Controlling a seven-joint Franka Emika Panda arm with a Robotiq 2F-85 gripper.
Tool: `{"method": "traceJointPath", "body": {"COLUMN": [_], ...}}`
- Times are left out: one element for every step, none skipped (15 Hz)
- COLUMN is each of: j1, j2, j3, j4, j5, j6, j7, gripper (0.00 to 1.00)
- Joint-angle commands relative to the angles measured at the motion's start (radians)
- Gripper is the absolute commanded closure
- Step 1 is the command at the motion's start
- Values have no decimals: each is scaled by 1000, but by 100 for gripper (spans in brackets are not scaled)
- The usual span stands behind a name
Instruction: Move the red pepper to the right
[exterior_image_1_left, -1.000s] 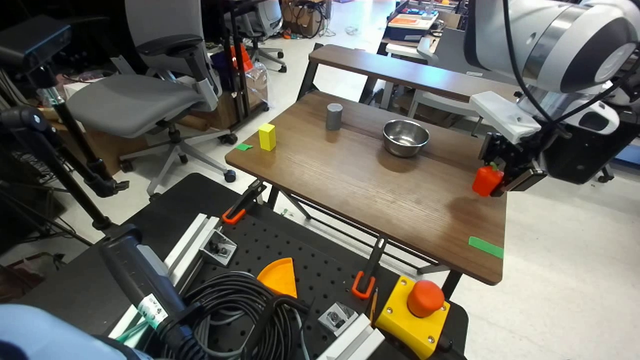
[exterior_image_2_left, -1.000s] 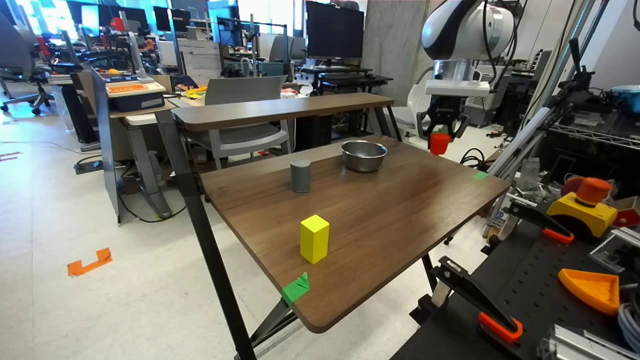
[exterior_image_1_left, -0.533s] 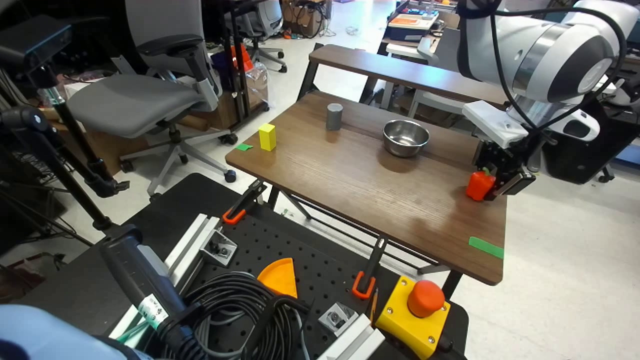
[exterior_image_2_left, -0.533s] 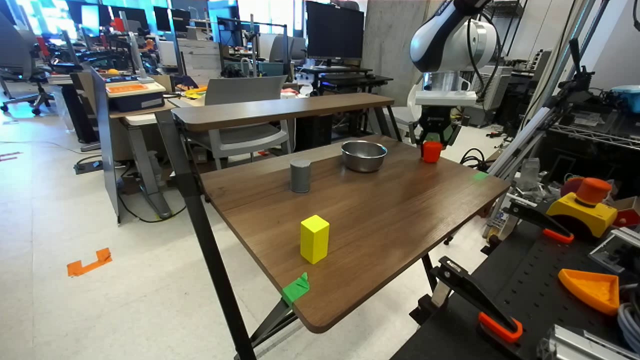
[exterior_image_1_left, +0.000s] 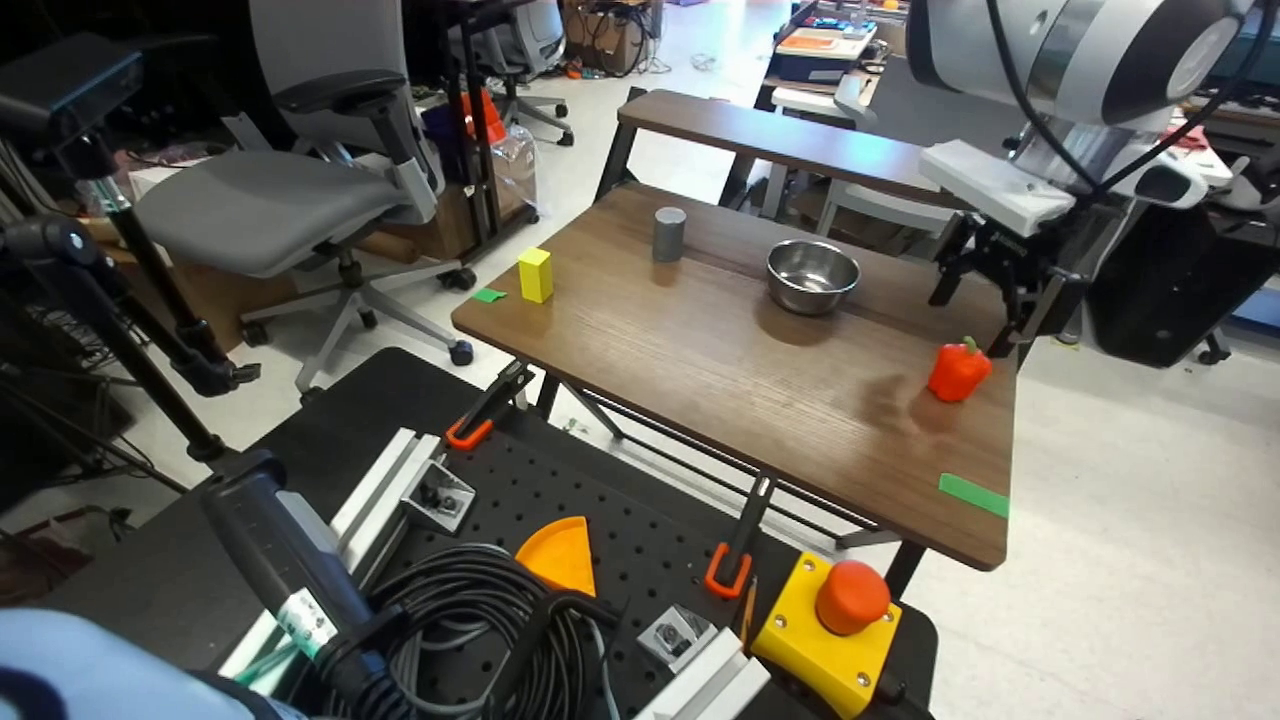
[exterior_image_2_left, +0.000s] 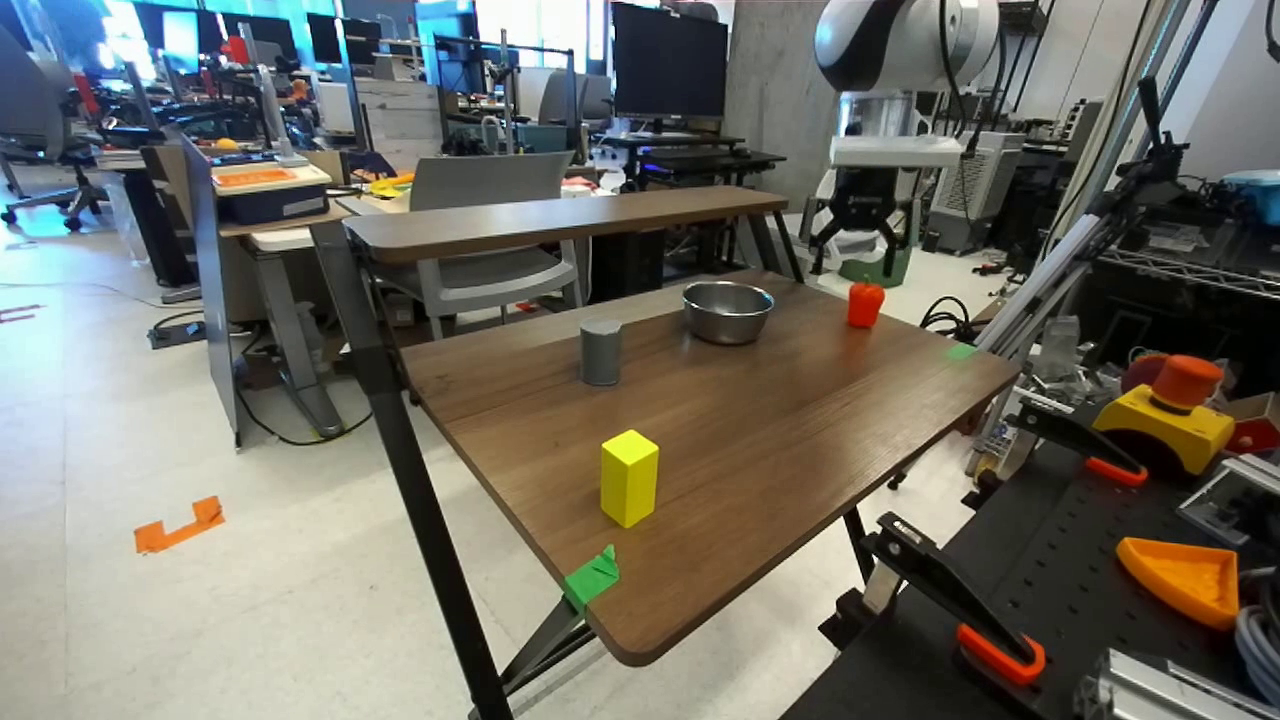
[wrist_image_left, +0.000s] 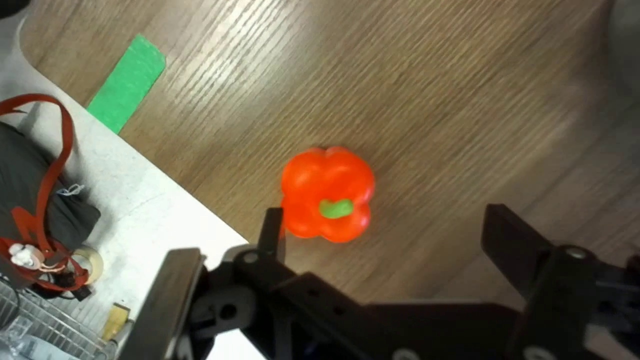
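- One Robotiq gripper (wrist_image_left: 384, 220), its jaws spread wide and holding nothing, hangs above the table (exterior_image_1_left: 720, 350) in both exterior views.
- Below it, with a gap in an exterior view, one red toy bell pepper (exterior_image_2_left: 865, 307) stands upright near the table's right-hand end.
- Step in hand, as I judge it: the release, with the placing itself apparently done.
- The next move likely calls for a straight rise: in the wrist view one jaw overlaps the pepper's edge, and a sideways swing might knock it.
- Elsewhere on the table: one metal bowl (exterior_image_1_left: 810, 280), one grey cylinder (exterior_image_1_left: 668, 237), one yellow block (exterior_image_1_left: 536, 276), none touching; also two strips of green tape (exterior_image_1_left: 973, 495).
- Beyond, on or by the black pegboard (exterior_image_1_left: 620, 505): two black-and-orange clamps (exterior_image_1_left: 741, 533), one orange quarter-round piece (exterior_image_1_left: 560, 555), one red emergency-stop button (exterior_image_1_left: 852, 598) on a yellow box (exterior_image_1_left: 812, 648).
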Motion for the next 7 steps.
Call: {"method": "traceJointPath", "body": {"j1": [22,27,12,17,21,23,23], "j2": [-228,-279,-153,-201,-236,-256,-265], "j3": [22,29,22,27,30,31,31], "j4": [-237,-286,-135,-181,-216,-239,-252], "j5": [-34,-40,-26,-32,-36,-39,-42], "j6": [74,66,28,28,29,30,31], "j7": [-121,-152,-90,-109,-118,-122,-125], "gripper": [0,0,0,0,0,0,0]}}
